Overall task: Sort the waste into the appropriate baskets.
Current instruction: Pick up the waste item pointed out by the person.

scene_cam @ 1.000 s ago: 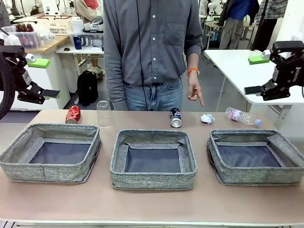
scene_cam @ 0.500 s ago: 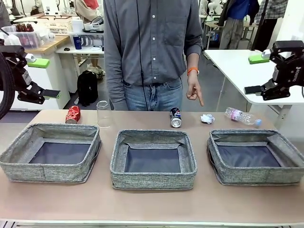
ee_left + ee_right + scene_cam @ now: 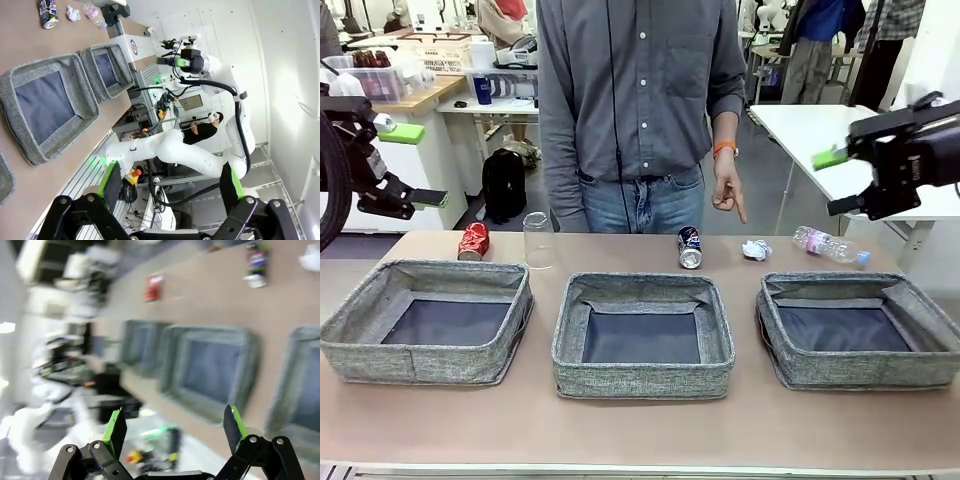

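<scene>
Along the table's far edge lie a crushed red can, an upside-down clear cup, a dark blue can, a white paper wad and a clear bottle. Three grey baskets stand in a row: left, middle, right. My left gripper hangs open off the table's left end. My right gripper is open in the air above the bottle. The blurred right wrist view has its open gripper in the air, with the red can and blue can beyond.
A person stands at the far side, one hand pointing down near the blue can. The left wrist view has its open gripper, two baskets and the right arm farther off. A white table stands behind on the right.
My right gripper has swung left and tilted, from beyond the table's right end to above the bottle. The left arm and the waste have not moved.
</scene>
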`<state>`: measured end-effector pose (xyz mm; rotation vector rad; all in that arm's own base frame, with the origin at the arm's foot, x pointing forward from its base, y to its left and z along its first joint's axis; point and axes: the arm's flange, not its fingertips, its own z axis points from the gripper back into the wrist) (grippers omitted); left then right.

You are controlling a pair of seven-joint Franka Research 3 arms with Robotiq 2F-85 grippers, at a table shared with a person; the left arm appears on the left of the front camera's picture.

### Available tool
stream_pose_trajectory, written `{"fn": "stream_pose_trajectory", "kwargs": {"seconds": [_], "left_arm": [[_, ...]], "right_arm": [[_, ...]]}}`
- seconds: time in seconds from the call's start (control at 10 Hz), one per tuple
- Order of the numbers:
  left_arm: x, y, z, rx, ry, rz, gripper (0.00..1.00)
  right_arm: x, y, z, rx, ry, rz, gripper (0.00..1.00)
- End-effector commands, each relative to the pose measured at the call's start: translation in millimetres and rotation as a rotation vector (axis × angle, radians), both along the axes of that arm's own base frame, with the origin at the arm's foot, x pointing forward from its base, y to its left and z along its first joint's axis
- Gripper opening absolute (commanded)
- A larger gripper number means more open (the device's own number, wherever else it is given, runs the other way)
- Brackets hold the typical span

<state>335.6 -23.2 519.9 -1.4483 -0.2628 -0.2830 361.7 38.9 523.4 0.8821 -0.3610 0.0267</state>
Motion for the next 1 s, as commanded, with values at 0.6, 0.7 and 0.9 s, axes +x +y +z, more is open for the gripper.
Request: {"fn": "stream_pose_trajectory", "kwargs": {"seconds": [0.6, 0.7, 0.9], "left_arm": [[2, -2, 3, -0.024, -0.024, -0.002, 1.0], [2, -2, 3, -0.024, -0.024, -0.002, 1.0], [2, -2, 3, -0.024, -0.024, -0.002, 1.0]], "right_arm": [[55, 18, -31, -0.476, -0.052, -0.131, 1.0], [55, 18, -31, -0.476, -0.052, -0.131, 1.0], [80, 18, -35, -0.498, -0.093, -0.16, 1.0]]}}
